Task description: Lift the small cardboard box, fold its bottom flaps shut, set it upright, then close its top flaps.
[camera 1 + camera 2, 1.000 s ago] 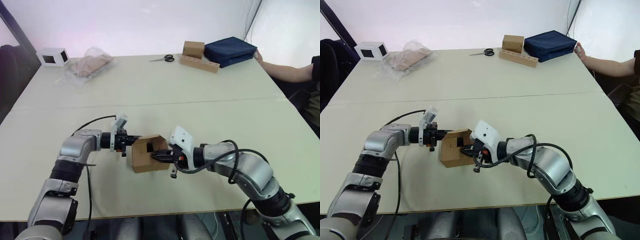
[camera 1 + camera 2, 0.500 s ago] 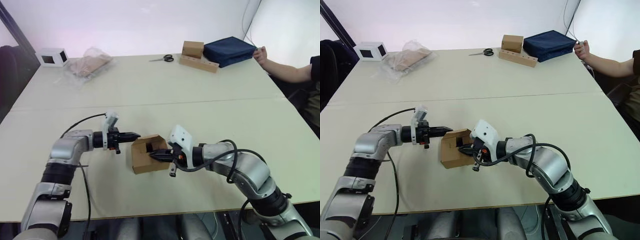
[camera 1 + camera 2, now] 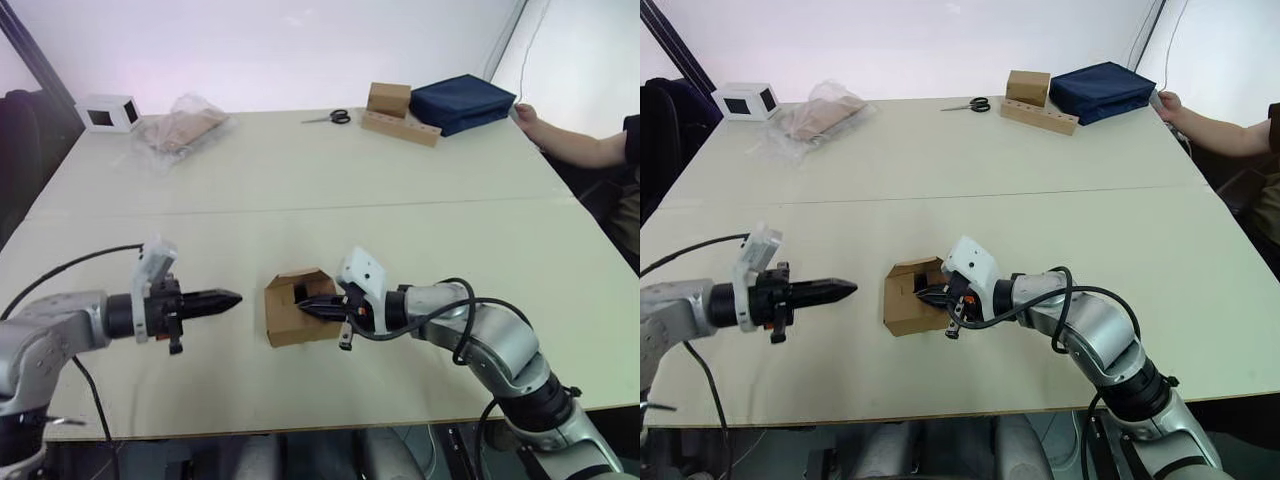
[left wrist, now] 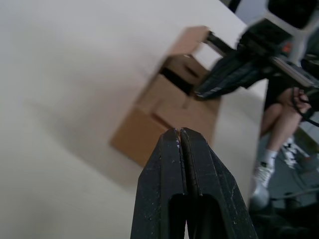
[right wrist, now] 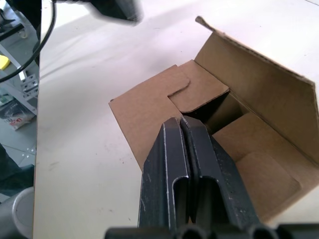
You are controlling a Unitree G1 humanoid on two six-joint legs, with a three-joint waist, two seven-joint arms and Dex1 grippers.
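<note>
Open table lies between my left gripper and the small cardboard box at its 3 o'clock, so nothing bars that path. My right gripper, fingers pressed together, occupies the box's open end among the flaps. The scissors, plastic bag and navy case stand well apart toward 12 o'clock.

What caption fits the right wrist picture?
Shut right pincer pokes at the small cardboard box, its flaps partly folded.
</note>
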